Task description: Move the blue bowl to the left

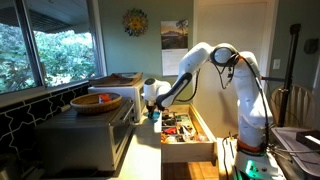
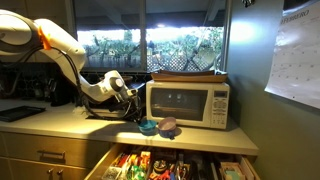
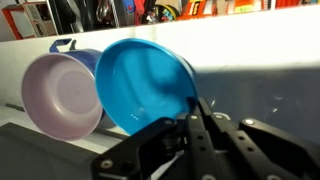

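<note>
The small, round, bright-blue plastic bowl [image 3: 140, 85] stood upright over the pale countertop [image 3: 262, 70], hollow toward the wrist camera, just beside a lilac plastic cup [image 3: 60, 95]. The black Robotiq gripper [image 3: 196, 118] had its jaws drawn narrow, pinching the bowl's rim. In an exterior view the bowl sat in front of the white microwave oven [image 2: 188, 103], above an open drawer [image 2: 160, 165]. A tan wooden tray [image 1: 97, 100] rested atop the microwave.
</note>
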